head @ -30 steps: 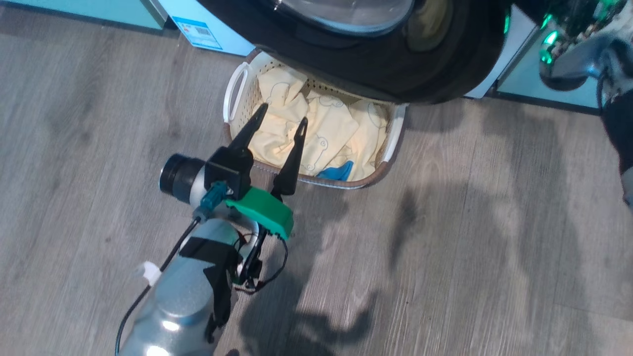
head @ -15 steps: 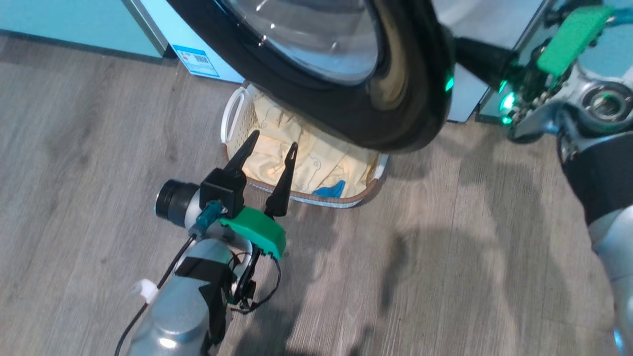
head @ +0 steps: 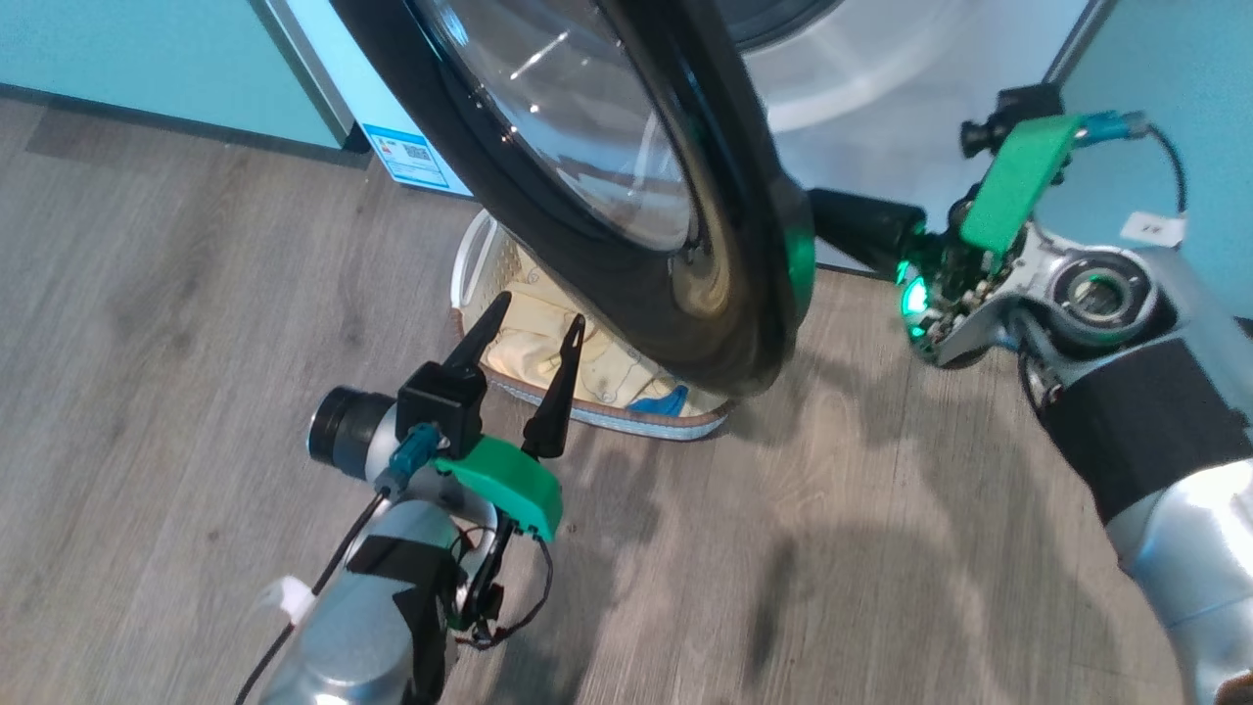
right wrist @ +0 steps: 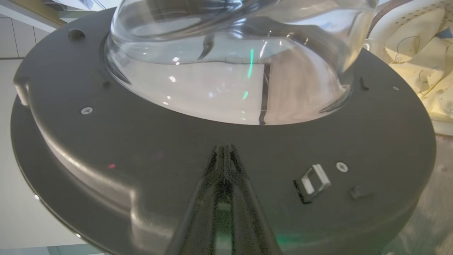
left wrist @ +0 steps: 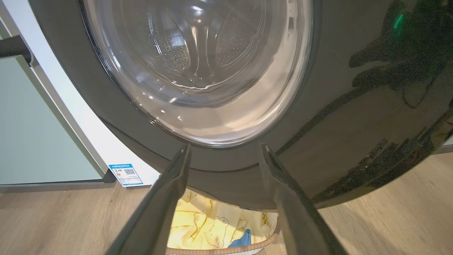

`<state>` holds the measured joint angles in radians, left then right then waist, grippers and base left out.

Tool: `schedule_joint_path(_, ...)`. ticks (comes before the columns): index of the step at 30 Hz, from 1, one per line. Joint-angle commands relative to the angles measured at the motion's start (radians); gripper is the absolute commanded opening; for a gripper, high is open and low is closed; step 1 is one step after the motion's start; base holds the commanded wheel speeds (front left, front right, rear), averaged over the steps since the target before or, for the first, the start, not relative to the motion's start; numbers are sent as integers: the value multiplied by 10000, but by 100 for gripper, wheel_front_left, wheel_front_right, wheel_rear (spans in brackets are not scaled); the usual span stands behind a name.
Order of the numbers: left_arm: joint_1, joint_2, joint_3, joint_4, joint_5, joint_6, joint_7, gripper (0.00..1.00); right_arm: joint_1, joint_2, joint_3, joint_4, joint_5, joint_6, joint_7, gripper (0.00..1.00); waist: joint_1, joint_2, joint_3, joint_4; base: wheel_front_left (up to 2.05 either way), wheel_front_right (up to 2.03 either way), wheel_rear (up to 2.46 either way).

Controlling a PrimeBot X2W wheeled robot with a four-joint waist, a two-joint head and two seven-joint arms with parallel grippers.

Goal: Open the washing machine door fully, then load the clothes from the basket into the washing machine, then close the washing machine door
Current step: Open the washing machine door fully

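Door (head: pixel 607 176) swung wider, hides more basket (head: pixel 626 423); glossy black, clear dome. Left fingers (head: pixel 480 333) spread, empty; right fingers (right wrist: pixel 208 191) closed, empty.

Door, outside: the large round black washing machine door (left wrist: pixel 354 117) looks high-gloss to me, mirror-smooth and full of reflections.
Door, inside: on my right wrist view its inner face is matt dark grey plastic with small metal screw heads.
Bowl: the clear domed glass bowl (right wrist: pixel 230 71) is smooth and shiny.
Basket: the small cream perforated plastic basket (head: pixel 494 262) has a dull sheen.
Clothes: the pale yellow printed clothes (left wrist: pixel 201 226) read as soft, matt, creased cloth.
Floor: the grey wood-grain plank floor (head: pixel 196 294) looks matt and lightly textured.
Left arm: I'd call the silvery forearm shell (head: pixel 343 627) polished metal, and the bright green cover (head: pixel 504 480) smooth plastic.
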<state>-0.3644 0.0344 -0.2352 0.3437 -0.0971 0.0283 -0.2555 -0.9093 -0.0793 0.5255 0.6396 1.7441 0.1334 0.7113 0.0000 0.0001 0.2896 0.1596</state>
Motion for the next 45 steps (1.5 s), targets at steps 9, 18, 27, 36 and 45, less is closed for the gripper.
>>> schedule_joint_path(9,75,158,311,-147,25,10,-63,100,391,290,1032,-804,725,-27,-249,0,0,-1,-280,181,0,0,0)
schedule_joint_path(18,173,158,281,-96,-4,47,-63,100,613,290,1634,-811,1100,-27,-637,0,0,-1,-454,236,0,0,0)
schedule_joint_path(27,204,158,356,-129,-8,57,-63,100,649,290,1572,-885,1277,-27,-1479,0,0,-1,-468,57,0,0,0)
schedule_joint_path(36,155,158,471,-145,20,61,-63,100,801,290,1238,-1126,1322,-27,-1965,0,0,-1,-420,-166,0,0,0)
schedule_joint_path(45,127,158,580,-115,25,46,-63,100,875,290,796,-1802,711,-27,-2992,29,0,-1,-388,-333,0,0,0)
